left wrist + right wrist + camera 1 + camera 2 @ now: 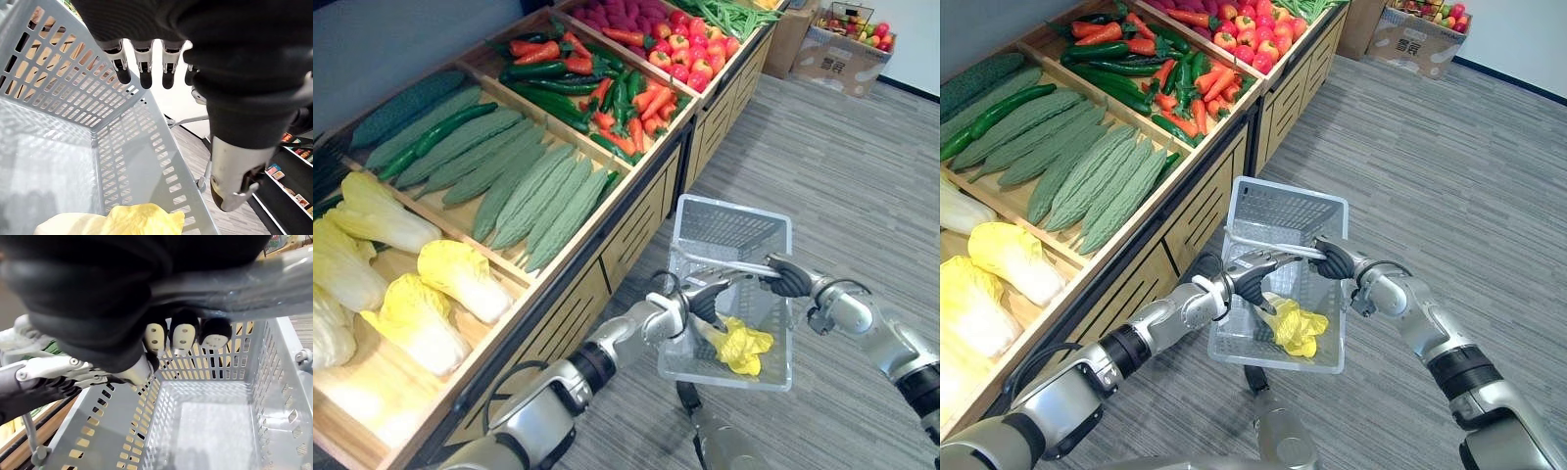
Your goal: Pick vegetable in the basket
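Cabbages (460, 279), pale yellow, lie in the leftmost bin of the wooden shelf (646, 220) as I look down, with green bitter gourds (533, 201) beside them. Next comes the left hand (705, 299), fingers straight and loose over the grey basket (734, 227), holding nothing. Below it one yellow cabbage (742, 348) lies on the basket floor, its long axis slanting, with the pale stalk end toward that hand and the leafy end toward the near wall. The right hand (793, 279) is wrapped round the basket's handle (274, 276). At far right a cardboard box (842, 54) bears dark print I cannot read.
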Controlling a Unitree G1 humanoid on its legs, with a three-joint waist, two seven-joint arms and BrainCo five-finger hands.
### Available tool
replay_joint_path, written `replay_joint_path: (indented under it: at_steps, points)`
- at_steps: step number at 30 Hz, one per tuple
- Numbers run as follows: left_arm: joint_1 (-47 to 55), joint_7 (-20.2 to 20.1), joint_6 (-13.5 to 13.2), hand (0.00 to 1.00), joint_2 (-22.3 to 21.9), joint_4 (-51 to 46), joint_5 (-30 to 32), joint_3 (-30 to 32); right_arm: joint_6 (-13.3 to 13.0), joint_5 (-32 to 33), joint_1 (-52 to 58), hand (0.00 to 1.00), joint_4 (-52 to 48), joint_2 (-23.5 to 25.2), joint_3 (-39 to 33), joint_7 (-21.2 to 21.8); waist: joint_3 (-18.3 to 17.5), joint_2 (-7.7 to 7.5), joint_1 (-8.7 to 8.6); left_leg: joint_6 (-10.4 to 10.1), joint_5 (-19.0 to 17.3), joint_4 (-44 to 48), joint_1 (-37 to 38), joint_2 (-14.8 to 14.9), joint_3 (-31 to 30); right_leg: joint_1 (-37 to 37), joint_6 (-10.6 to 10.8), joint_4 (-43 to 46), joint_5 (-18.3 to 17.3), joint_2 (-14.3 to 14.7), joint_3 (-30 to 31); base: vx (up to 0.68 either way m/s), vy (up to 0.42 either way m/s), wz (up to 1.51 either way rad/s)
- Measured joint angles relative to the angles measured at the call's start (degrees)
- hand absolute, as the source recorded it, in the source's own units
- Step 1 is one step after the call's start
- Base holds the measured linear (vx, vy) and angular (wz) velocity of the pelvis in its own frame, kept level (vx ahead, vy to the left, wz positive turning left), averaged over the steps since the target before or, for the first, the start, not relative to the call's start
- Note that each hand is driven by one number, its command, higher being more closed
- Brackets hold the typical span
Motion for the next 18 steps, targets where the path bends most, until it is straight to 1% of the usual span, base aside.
replay_joint_path:
  at_steps: [1,2,5,7,8,10,12,15,16,17,18]
  points:
    - [-0.1,0.0,0.0,0.0,0.0,-0.1,0.0,0.0,0.1,0.0,0.3,1.0,0.0,0.0,-0.4,0.0,0.0,0.03,0.13,0.1,0.0,0.1,-0.1,0.0,-0.1,0.0,0.0,0.0,0.0,-0.1,-0.1,-0.06,-0.016,0.12]
    - [-0.2,0.0,0.0,0.0,0.0,-0.4,0.0,0.0,0.7,0.0,0.7,1.0,0.0,0.3,-1.5,0.0,0.0,0.08,0.3,0.3,-0.2,0.4,-0.3,0.2,-0.4,0.1,0.0,0.0,0.0,-0.2,-0.4,-0.06,-0.015,0.09]
    - [-0.2,-0.5,0.0,0.0,0.0,-1.7,-0.1,-0.5,1.3,-0.7,1.9,1.0,0.0,1.5,-4.5,-0.1,0.2,0.04,0.32,0.7,-0.4,1.0,-1.1,0.3,-1.6,0.1,0.0,0.0,0.0,-0.6,-1.2,-0.06,-0.015,0.17]
    - [-0.2,-1.7,-0.2,0.0,0.1,-6.0,-0.6,-2.1,1.9,-1.0,2.9,1.0,0.0,2.0,-6.9,-0.2,0.3,0.12,1.08,1.0,-1.0,2.0,-1.9,0.8,-2.3,0.1,0.0,0.0,0.0,-0.8,-1.8,-0.06,-0.009,0.15]
    - [-0.2,-2.0,-0.2,0.0,0.1,-7.5,-0.8,-2.7,2.1,-1.1,3.2,1.0,0.0,2.3,-7.7,-0.2,0.3,0.08,1.08,1.1,-1.1,2.2,-2.2,0.9,-2.9,0.1,0.0,0.0,0.0,-0.9,-2.2,-0.04,-0.008,0.21]
    - [-0.2,-3.7,-1.2,0.0,0.5,-13.2,-2.7,-5.3,3.4,-1.9,3.5,1.0,0.1,4.1,-9.6,-0.6,0.4,0.02,1.26,1.6,-1.5,3.4,-3.0,1.5,-3.7,0.2,0.0,0.0,0.0,-1.1,-3.0,-0.03,-0.003,0.18]
    - [-0.2,-4.6,-2.2,0.0,0.8,-16.7,-3.5,-7.2,3.8,-3.3,3.7,1.0,0.3,5.9,-11.7,-1.2,0.4,0.08,1.19,1.8,-1.7,3.8,-3.7,1.7,-4.7,0.2,0.0,0.0,0.0,-1.3,-3.5,-0.02,0.002,0.17]
    - [-0.1,-6.4,-3.0,0.0,0.9,-21.4,-6.2,-9.8,3.9,-3.5,3.7,1.0,1.5,6.6,-13.9,-2.4,0.5,0.14,1.73,1.8,-1.7,4.3,-4.2,1.7,-5.4,0.3,0.0,0.5,0.0,-1.8,-4.5,-0.03,0.007,0.21]
    - [0.0,-6.8,-3.5,0.0,1.1,-24.8,-8.1,-10.9,4.4,-4.2,3.7,1.0,2.5,7.2,-15.9,-3.0,0.5,0.16,1.82,1.9,-1.8,4.6,-5.0,1.7,-6.6,0.4,0.0,0.6,0.0,-2.2,-5.7,-0.05,0.005,0.28]
    - [0.1,-6.9,-4.0,0.0,1.3,-26.0,-8.5,-11.2,4.8,-5.0,3.7,1.0,2.5,7.6,-16.8,-3.3,0.5,0.16,2.05,1.9,-1.9,4.7,-5.3,1.6,-6.8,0.4,0.0,0.6,0.0,-2.4,-5.8,-0.04,0.004,0.32]
    - [0.4,-7.4,-4.6,0.0,1.8,-28.3,-10.4,-12.1,5.5,-5.7,3.7,1.0,2.9,8.0,-17.8,-4.3,0.4,0.23,2.42,1.9,-1.9,4.8,-5.8,1.5,-7.6,0.4,0.0,0.6,0.0,-2.6,-6.2,-0.05,0.002,0.21]
